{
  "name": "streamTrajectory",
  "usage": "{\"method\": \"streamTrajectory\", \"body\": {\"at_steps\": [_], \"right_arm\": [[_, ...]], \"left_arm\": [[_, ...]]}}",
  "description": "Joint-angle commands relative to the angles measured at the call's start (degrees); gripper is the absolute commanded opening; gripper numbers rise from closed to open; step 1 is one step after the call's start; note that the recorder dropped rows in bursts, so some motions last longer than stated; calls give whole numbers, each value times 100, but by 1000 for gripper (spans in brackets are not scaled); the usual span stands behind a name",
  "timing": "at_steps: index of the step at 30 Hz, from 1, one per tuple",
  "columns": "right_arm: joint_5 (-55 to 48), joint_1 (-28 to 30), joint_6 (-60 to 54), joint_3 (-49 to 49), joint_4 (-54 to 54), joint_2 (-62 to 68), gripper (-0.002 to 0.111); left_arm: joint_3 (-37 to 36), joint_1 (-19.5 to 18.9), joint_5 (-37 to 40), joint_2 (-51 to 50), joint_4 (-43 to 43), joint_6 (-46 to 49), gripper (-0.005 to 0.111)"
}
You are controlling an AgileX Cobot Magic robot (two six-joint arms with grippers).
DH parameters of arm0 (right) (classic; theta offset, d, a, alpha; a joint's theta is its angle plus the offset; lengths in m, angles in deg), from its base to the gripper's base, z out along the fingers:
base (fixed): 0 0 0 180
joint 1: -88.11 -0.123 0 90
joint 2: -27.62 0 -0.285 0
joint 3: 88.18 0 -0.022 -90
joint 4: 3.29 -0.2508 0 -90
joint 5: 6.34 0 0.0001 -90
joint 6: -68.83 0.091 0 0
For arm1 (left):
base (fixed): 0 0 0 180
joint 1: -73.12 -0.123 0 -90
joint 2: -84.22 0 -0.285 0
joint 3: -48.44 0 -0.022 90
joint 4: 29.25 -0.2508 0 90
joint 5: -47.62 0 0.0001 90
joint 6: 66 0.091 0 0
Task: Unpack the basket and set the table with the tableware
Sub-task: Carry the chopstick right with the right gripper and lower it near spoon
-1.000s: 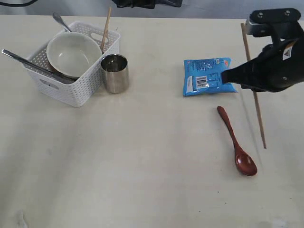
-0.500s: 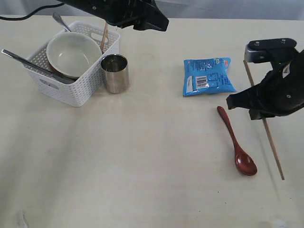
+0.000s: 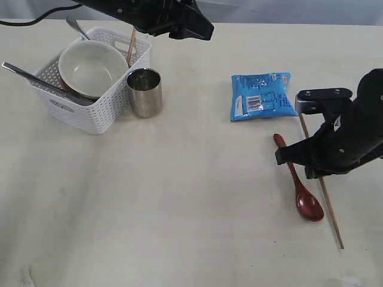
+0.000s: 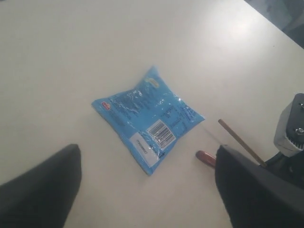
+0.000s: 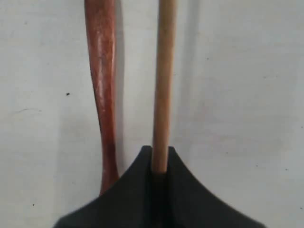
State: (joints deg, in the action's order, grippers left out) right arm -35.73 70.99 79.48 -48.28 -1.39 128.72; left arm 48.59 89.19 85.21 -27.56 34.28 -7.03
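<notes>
While right gripper clamps chopstick, shaft runs parallel beside spoon, perhaps tilted.

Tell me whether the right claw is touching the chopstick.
Touching. The right wrist view shows the chopstick pinched between the closed tips of the right claw.
</notes>
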Motion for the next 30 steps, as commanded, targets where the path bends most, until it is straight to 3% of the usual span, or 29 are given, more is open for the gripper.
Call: {"method": "streamTrajectory", "body": {"at_steps": [1, 23, 30], "right_arm": [[188, 29, -1, 12, -84, 6, 0], [381, 29, -149, 12, -190, -24, 0], [568, -636, -149, -11, -606, -466, -1]], "left_arm": [[-22, -1, -9, 37, 27, 5, 73], [-32, -1, 4, 37, 15, 16, 73], [-31, -1, -13, 37, 15, 16, 73]]}}
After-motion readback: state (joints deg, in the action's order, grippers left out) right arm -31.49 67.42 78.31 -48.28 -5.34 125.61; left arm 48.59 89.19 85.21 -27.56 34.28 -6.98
